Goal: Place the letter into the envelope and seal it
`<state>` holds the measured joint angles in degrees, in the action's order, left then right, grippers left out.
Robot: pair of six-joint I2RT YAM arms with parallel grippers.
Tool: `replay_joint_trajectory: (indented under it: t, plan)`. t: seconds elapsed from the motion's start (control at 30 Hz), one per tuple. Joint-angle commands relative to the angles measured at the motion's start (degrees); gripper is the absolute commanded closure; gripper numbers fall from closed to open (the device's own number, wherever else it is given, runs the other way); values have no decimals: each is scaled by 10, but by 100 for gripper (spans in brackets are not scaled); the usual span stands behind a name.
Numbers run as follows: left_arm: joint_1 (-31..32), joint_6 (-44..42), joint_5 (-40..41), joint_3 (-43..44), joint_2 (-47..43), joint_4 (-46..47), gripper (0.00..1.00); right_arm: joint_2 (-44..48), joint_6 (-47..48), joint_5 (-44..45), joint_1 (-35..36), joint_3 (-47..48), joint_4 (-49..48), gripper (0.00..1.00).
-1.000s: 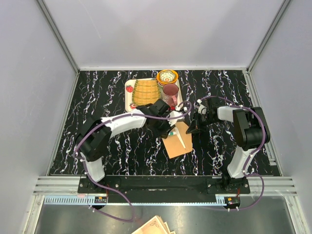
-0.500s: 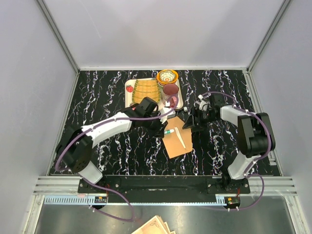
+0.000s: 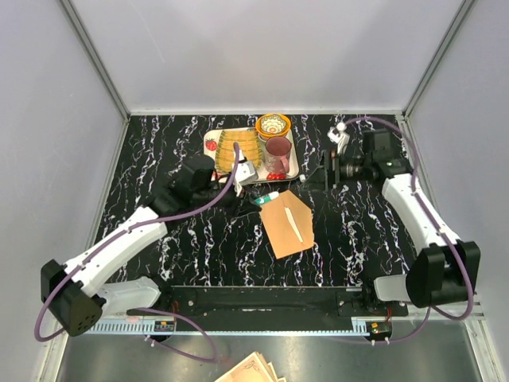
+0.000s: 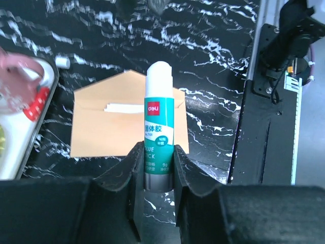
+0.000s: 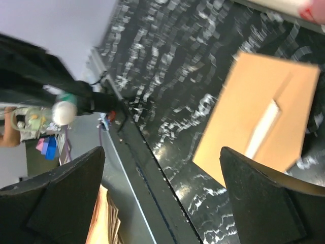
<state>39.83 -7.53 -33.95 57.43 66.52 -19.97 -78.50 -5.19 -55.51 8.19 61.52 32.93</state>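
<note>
With the left gripper (image 4: 159, 163) clamped on the glue stick (image 4: 159, 117) and the right gripper (image 5: 161, 157) wide and empty, I would rub glue lightly along the flap of the envelope (image 3: 278, 227), lying flat on the table (image 3: 199, 255) between the arms.

The envelope (image 3: 285, 231) was a flat orange-tan paper one, lying face-up on the black marbled table (image 3: 199, 239) near its middle. It sat at a slant to the table's edges. Its triangular flap stood open and flat, with the tip pointing toward the right arm. A thin pale strip (image 3: 296, 227) ran across it below the flap. Whether that strip was paper tucked inside could not be told. Nothing held or touched the envelope.
</note>
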Motion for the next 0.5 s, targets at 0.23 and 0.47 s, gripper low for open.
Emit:
replay_joint_trajectory:
  t: [0.23, 0.47]
  plan:
    - [-1, -152, -81, 17, -68, -77, 100, 50, 160, 55, 10, 135, 172, 2]
    - [-1, -165, -50, -2, -45, -78, 100, -19, 206, 160, 10, 165, 218, 9]
